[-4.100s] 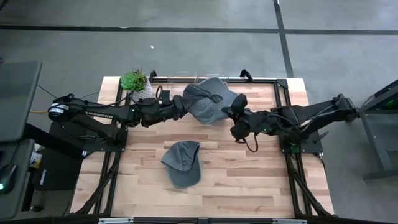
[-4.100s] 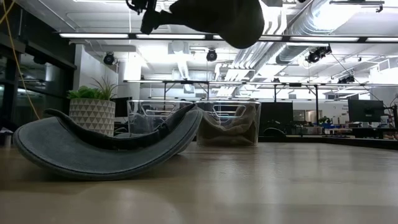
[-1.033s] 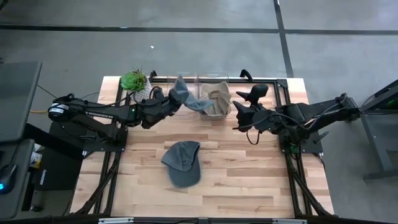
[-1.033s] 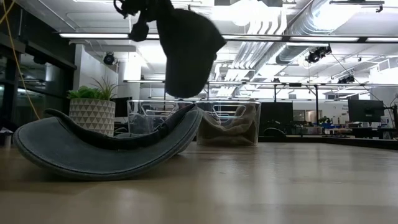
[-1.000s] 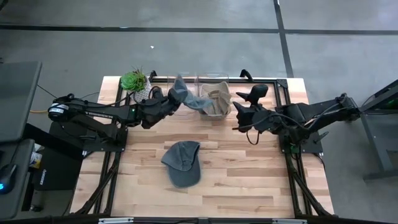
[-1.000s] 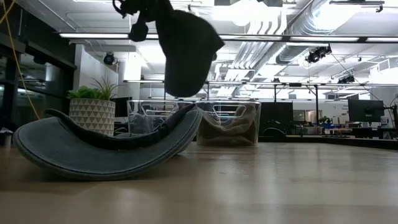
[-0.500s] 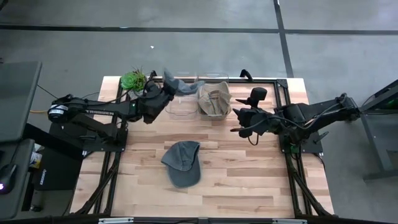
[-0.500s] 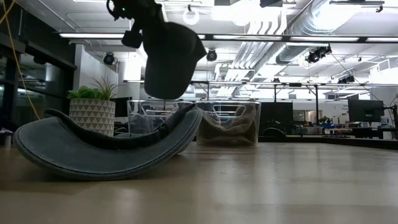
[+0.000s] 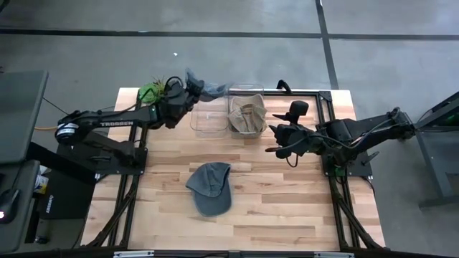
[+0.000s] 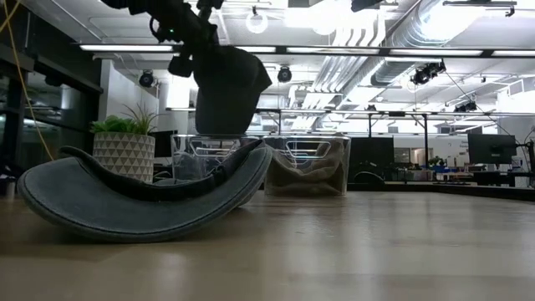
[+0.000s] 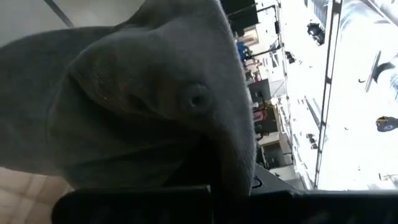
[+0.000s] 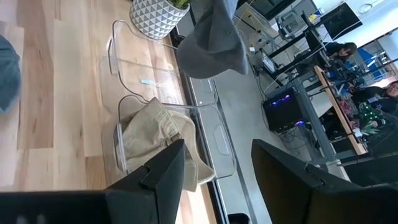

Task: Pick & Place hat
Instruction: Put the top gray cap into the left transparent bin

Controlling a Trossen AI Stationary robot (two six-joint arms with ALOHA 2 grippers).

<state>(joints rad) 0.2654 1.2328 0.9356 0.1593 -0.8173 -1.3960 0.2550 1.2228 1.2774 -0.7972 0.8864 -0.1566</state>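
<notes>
From above, the left end effector (image 9: 188,92) sits at about eleven o'clock on the counter (image 9: 287,208), clamped on a grey hat (image 9: 202,87) that hangs over the far edge of an empty clear bin (image 9: 206,115); its fingers are hidden by the cloth. Beside that bin, a second clear bin (image 9: 246,107) holds a tan hat (image 9: 246,115). A second grey cap (image 9: 210,188) lies near the counter's middle, toward six o'clock. The right end effector (image 9: 276,136) waits at about two o'clock, fingers apart and holding nothing. A potted plant (image 9: 152,91) is partly covered by the left arm. From the low camera, the held hat (image 10: 226,88) dangles above the bins, the arm cut off at twelve o'clock, and the lying cap (image 10: 134,196) blocks much of the empty bin. The left wrist camera is more than half filled by the hat (image 11: 143,99), hiding the grip. The right wrist camera shows its own spread fingers (image 12: 161,171), with both bins and the hanging hat (image 12: 211,40) beyond.
</notes>
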